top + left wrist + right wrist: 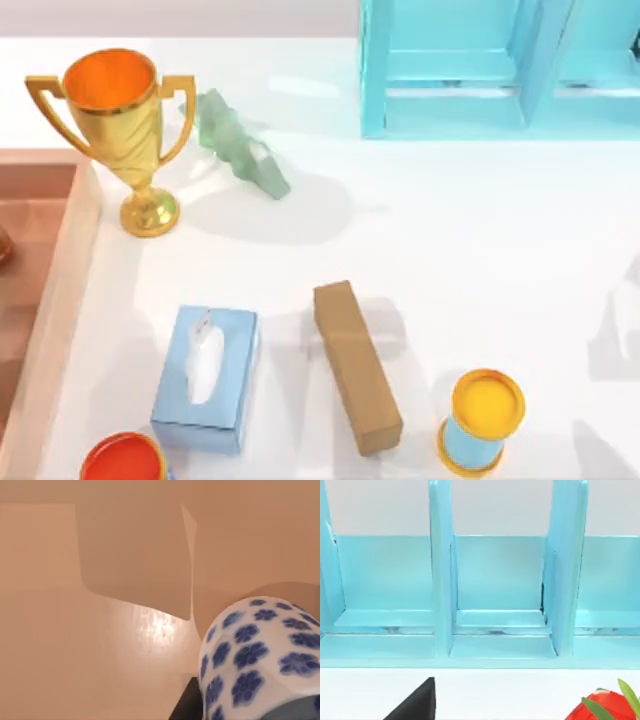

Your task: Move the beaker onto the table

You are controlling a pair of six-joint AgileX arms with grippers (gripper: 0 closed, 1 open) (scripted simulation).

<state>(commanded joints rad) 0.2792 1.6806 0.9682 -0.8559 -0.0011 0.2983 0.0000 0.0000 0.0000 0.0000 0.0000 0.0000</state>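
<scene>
A: Beaker first. Where?

B: Hard to say. Cannot place it for sure; probably inside the tray (70,290), somewhere by the flowered cup (260,655), going by the tan floor in the left wrist view.

A: And the left gripper (185,707)?

B: Low over that tray floor, just beside the cup. Open, closed or holding something: cannot tell. Same for the right gripper (415,702), parked low above the table (450,260), facing the blue rack (480,70), with a red fruit (602,707) near.

A: Likely trouble?

B: Taking the cup for the beaker, for one, since the cup sits so close. Knocking the cup over on the way in. Catching the tray's raised rim on the way out, if lifted too little. A light, thin vessel: likely to tip or slip under a careless squeeze.

A: Beyond the rim?

B: Crowded along the left. Trophy (125,130) just beside the tray's far corner, top-heavy by the look, easy to topple with a passing elbow. Tissue box (205,375) and red-topped can (122,460) near the front, a pale green lump (240,145) behind the trophy.

A: Open room, then?

B: A bare strip between trophy and tissue box, close to the rim. Much wider white ground past the brown block (357,365), in front of the rack and behind the yellow-topped can (485,420). Safest to set down there, well apart from anything tall.
</scene>
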